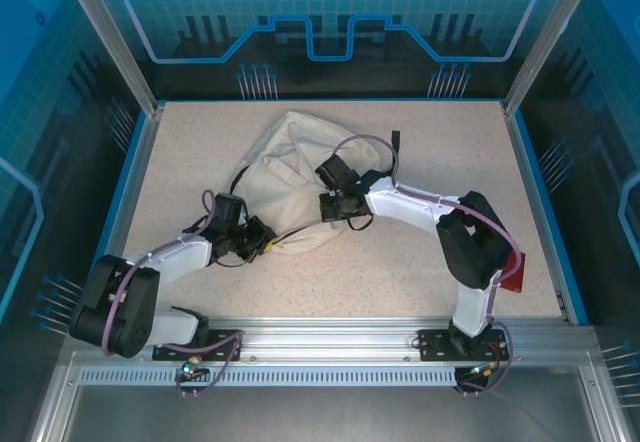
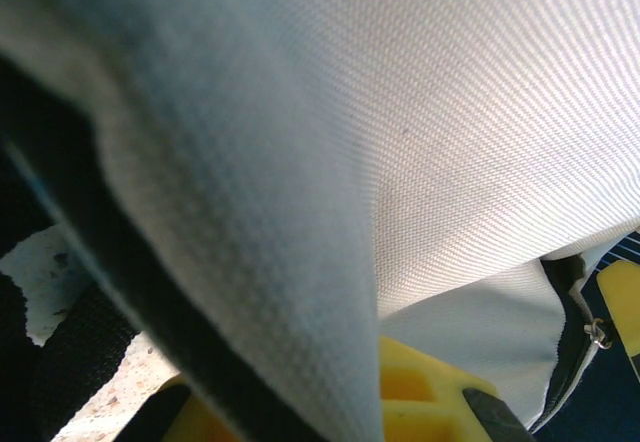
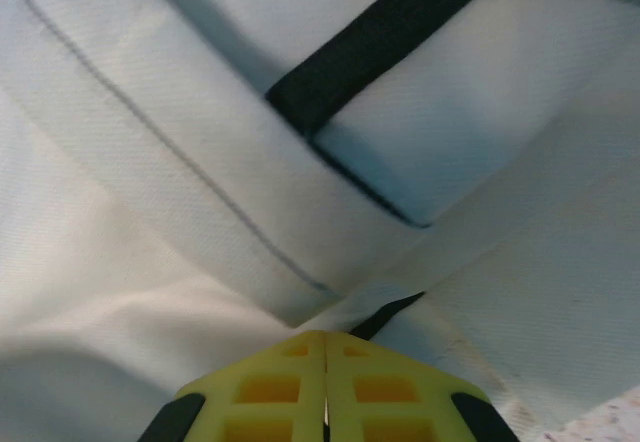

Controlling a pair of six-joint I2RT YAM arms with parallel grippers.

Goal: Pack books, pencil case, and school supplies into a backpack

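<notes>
Two pairs of fingers are closed: the left gripper seemingly pinches the hem of the backpack at its 7 o'clock corner, and the right gripper presses tips-together on fabric at 4 o'clock. With the bag slumped at table centre, raise both evenly and draw them apart to open its mouth.

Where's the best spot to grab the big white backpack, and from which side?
Pinch a loose fold of the backpack near its front edge, coming down from above on the robot's side. It lies flat and floppy on the table, so only its raised folds can be pinched.
</notes>
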